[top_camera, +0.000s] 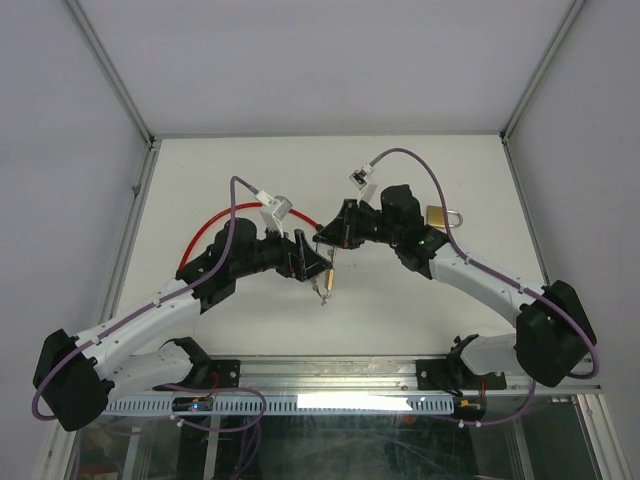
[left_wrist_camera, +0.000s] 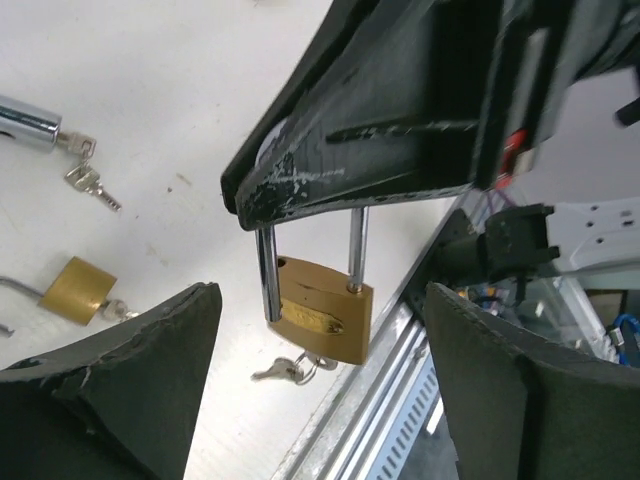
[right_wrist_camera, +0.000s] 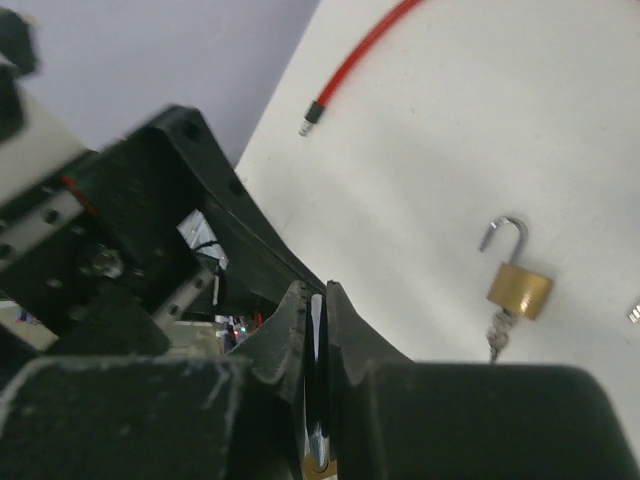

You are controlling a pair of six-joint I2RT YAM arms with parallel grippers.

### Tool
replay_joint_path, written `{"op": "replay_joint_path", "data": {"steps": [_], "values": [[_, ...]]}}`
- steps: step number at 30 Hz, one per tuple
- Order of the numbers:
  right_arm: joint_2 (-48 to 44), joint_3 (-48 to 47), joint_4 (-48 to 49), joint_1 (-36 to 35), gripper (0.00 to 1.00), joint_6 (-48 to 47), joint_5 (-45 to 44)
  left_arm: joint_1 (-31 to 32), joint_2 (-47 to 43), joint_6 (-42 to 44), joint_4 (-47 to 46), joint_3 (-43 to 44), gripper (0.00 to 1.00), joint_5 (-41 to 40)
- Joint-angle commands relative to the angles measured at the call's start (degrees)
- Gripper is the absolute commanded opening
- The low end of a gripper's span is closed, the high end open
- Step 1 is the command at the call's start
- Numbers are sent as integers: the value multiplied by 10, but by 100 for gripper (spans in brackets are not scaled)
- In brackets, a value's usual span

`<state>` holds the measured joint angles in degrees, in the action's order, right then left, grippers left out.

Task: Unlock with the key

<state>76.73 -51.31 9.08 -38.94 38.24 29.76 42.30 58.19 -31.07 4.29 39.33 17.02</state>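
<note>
Ctr of table point(top_camera: 400, 170): both arms meet tip to tip.

R gripper point(right_wrist_camera: 316, 300): your jaws are pinched nearly flat on the chrome shackle point(left_wrist_camera: 267, 270) of the brass padlock point(left_wrist_camera: 322, 320). In the R wrist view only that thin bar shows betw. the pads. The lock body hangs below those fingers, off the table and a bit tilted. Can't tell whether the shackle is latched.

The keys point(left_wrist_camera: 288, 368) dangle on a ring under the body. Can't tell whether one sits in the keyway.

L gripper point(left_wrist_camera: 320, 300): your jaws stand wide, one finger each side of the lock body. There is a gap on both sides, no contact, nothing held.

Position: the held lock sits betw. the two grippers, roughly mid-table L-R and somewhat toward the near edge.

Other items on the table:
- Red cable point(top_camera: 200, 232), far-left, arcing behind the L arm.
- Second padlock point(top_camera: 437, 215), brass, far-right, just behind the R arm.
- Open padlock point(right_wrist_camera: 518, 288), lying flat w/ shackle swung out and keys at its base (both wrist views).
- Cylinder lock point(left_wrist_camera: 25, 120), chrome, w/ its own keys (L wrist view, upper-left corner).
</note>
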Motion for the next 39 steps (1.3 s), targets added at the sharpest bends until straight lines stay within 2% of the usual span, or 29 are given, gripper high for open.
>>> {"op": "replay_joint_path", "data": {"steps": [1,4,9,12,18,25,32,38,39], "values": [[-66,21,1,27,0,-13,12,-3,-13,-32,-83,2,89,-4],[-95,20,-90,37,0,-62,-17,-3,-20,-44,-87,-5,96,-13],[-115,4,-228,46,0,-136,-82,-5,-24,-75,-93,-20,99,-36],[-109,19,-246,47,0,-155,-104,-9,-22,-97,-99,-29,99,-45],[-74,78,-180,46,0,-148,-127,-16,-10,-133,-87,-38,99,-65],[-14,120,-39,45,0,-118,-114,-19,-24,-158,-77,-60,99,-90],[107,103,72,33,0,-100,-99,-26,-49,-175,-71,-77,99,-116],[197,68,121,18,0,-100,-99,-30,-62,-179,-54,-79,99,-134],[205,63,120,17,18,-71,-86,-31,-65,-178,-51,-79,99,-138]]}}
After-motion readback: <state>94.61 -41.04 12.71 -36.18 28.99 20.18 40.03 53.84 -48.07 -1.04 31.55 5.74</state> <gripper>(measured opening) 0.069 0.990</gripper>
